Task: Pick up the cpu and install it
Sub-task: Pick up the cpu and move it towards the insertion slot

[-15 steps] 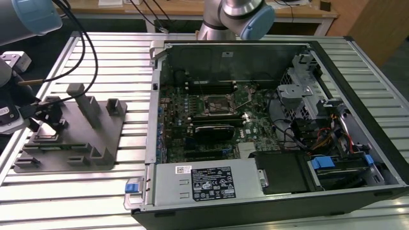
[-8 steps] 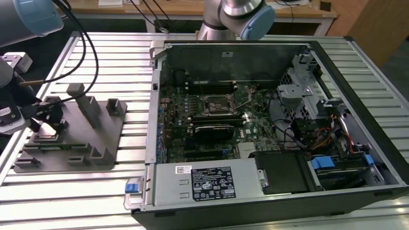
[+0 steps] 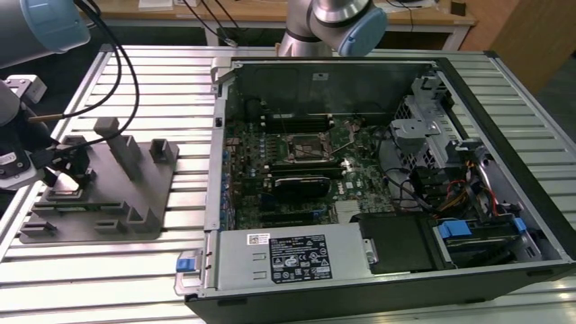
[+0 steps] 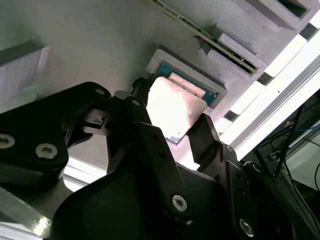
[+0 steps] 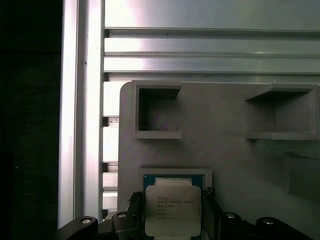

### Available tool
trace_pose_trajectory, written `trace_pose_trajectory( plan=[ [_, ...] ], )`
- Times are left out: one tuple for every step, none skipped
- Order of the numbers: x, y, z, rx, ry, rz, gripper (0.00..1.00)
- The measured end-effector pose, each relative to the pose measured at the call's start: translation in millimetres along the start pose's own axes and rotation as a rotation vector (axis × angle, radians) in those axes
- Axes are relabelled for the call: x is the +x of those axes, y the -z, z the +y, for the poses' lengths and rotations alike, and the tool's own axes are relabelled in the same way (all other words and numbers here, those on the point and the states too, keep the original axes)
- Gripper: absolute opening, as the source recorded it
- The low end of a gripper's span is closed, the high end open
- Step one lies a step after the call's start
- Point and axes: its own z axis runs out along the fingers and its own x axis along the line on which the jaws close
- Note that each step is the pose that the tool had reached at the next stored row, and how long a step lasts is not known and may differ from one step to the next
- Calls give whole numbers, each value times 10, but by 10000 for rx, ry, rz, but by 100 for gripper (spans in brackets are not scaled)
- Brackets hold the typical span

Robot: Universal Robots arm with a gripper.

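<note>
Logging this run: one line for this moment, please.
gripper: at cpu | cpu: seated in tray | grip: unclear

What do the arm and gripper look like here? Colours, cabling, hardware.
Arm: silver-grey tubes with rounded light blue joint caps. Black cables hang alongside it down to the wrist. Gripper: matte black, built from angular linkage plates fastened with silver screws.

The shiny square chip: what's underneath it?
The cpu lies in a raised, rimmed pocket of the grey fixture tray, with a blue-green border showing around it. The pocket's floor is covered.
</note>
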Motion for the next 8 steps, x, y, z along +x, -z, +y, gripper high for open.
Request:
trace_pose_trajectory(
  plan=[
    [0,0,0,0,0,0,59],
    [0,-2,0,0,0,0,59],
    [0,-6,0,-1,0,-2,59],
    [0,-9,-1,-1,1,-3,59],
    [0,-11,-1,0,0,0,59],
    [0,-13,-1,0,0,0,59],
    [0,-15,-1,0,0,0,59],
    [0,-15,-1,0,0,0,59]
  ],
)
